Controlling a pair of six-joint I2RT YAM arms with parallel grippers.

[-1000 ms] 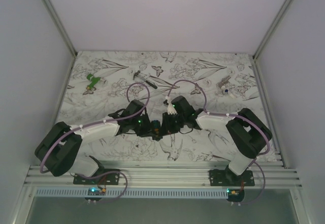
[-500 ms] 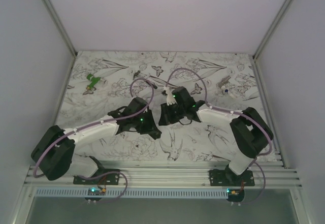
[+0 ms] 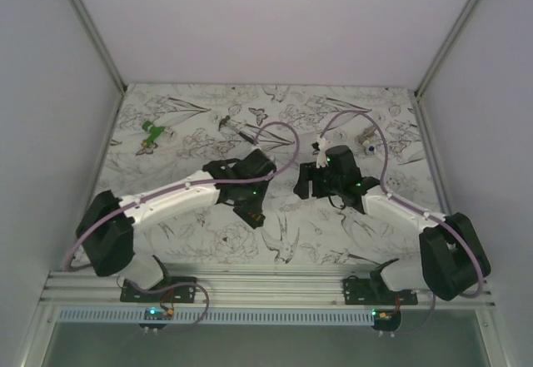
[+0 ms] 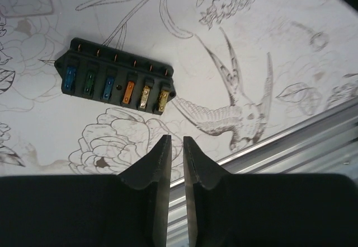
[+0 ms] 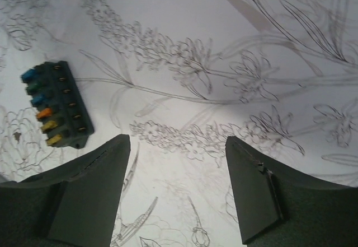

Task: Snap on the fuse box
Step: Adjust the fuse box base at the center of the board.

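Note:
The fuse box (image 4: 114, 84) is a small black box with a row of coloured fuses showing on top. It lies flat on the patterned table, with nothing holding it. It also shows in the right wrist view as the fuse box (image 5: 56, 111) at the left, and from above as the fuse box (image 3: 253, 215). My left gripper (image 4: 173, 140) hovers just short of it, its jaws nearly together with only a thin slit and nothing between them. It appears from above as the left gripper (image 3: 249, 200). My right gripper (image 5: 178, 140) stands wide open over bare table to the box's right, seen from above as the right gripper (image 3: 306, 186).
A small green piece (image 3: 152, 132) lies at the back left. A thin dark hammer-like tool (image 3: 237, 128) lies at the back centre, and a small pale part (image 3: 369, 141) at the back right. The aluminium rail (image 4: 302, 146) runs along the near table edge.
Both grippers met at the fuse box a second ago. They have since drawn apart, the right one swinging right and opening wide. The box now lies on the table.

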